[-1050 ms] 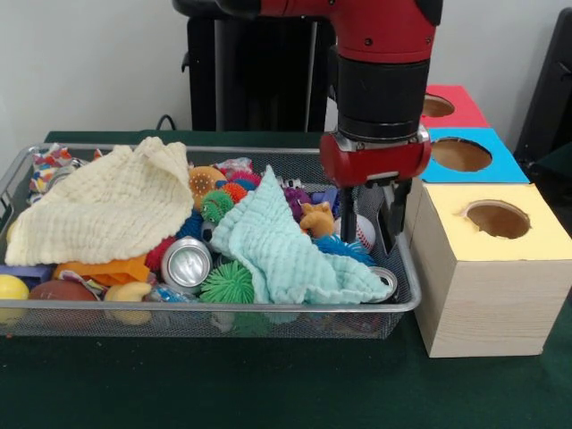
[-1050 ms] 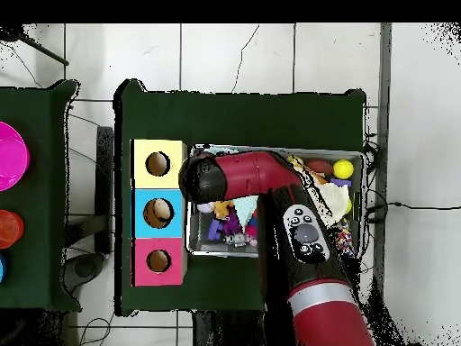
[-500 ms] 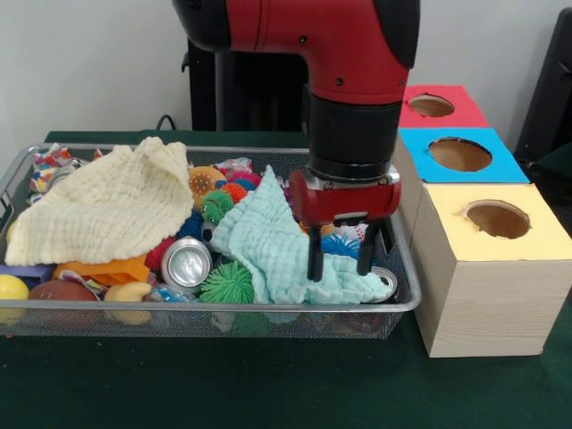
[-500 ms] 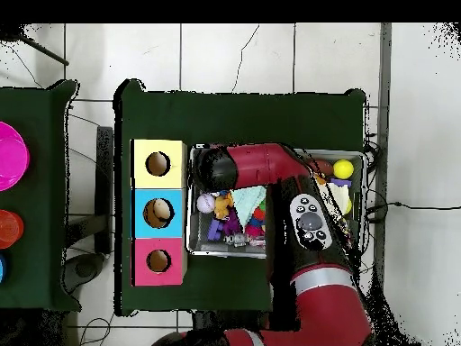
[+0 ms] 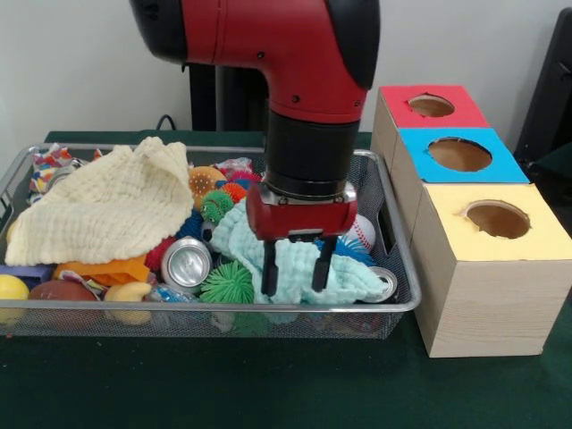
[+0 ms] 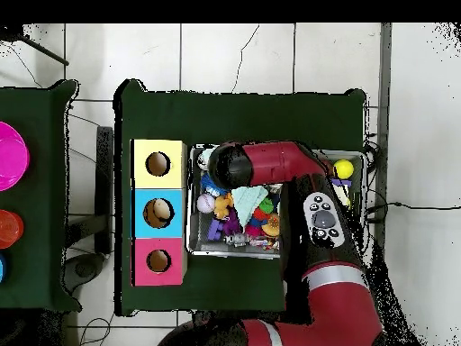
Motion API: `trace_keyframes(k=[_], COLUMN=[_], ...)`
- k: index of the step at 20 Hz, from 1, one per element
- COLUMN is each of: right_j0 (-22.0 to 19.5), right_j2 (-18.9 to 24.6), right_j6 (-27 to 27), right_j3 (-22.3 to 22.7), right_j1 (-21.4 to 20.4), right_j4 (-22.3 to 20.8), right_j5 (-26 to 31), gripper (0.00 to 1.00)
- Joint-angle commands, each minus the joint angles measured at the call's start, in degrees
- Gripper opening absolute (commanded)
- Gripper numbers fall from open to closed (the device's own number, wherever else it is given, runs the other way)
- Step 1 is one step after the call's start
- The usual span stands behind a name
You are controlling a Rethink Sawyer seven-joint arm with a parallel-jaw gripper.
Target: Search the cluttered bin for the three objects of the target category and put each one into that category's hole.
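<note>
A wire bin [image 5: 107, 308] holds mixed clutter. A mint green cloth [image 5: 234, 237] lies right of its middle, and a larger pale yellow cloth [image 5: 103, 210] covers the left. A silver can [image 5: 186, 263] lies on its side by a green spiky ball [image 5: 227, 284]. Another can [image 5: 386, 281] and a baseball [image 5: 364, 232] sit at the right end. My gripper [image 5: 295, 275] hangs open over the mint cloth's front part, fingers pointing down, gripping nothing. In the overhead view the arm [image 6: 270, 162] hides the gripper above the mint cloth [image 6: 249, 200].
Three wooden boxes with round holes stand right of the bin: yellow [image 5: 496, 219] nearest, blue [image 5: 460, 154], then red [image 5: 432, 105]. Overhead they form a column [image 6: 158, 213] left of the bin [image 6: 225, 253]. Spiky balls, a yellow ball [image 5: 11, 288] and small toys fill the bin.
The arm has swung from the bin's right end, near the boxes, toward the middle. The open gripper now hangs over the mint cloth instead of beside the baseball.
</note>
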Motion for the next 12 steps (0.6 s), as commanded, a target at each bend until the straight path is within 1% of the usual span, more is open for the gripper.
trace_keyframes(k=[1, 3, 6, 10, 12], right_j0=[-4.15, -5.43, -6.13, -6.85, -7.20], right_j2=[-0.54, 0.26, 0.29, 0.94, 1.04], right_j6=[-0.83, -0.53, 0.69, -0.41, -0.12], right_j3=[2.47, 4.07, 5.76, 3.51, 3.69], right_j1=[1.74, 3.02, 3.79, 7.04, 7.79], right_j4=[-2.97, -2.99, -3.45, -3.59, -3.36], right_j5=[0.59, -0.53, -2.67, -1.27, -1.08], gripper=[1.00, 1.00, 1.00, 1.00, 1.00])
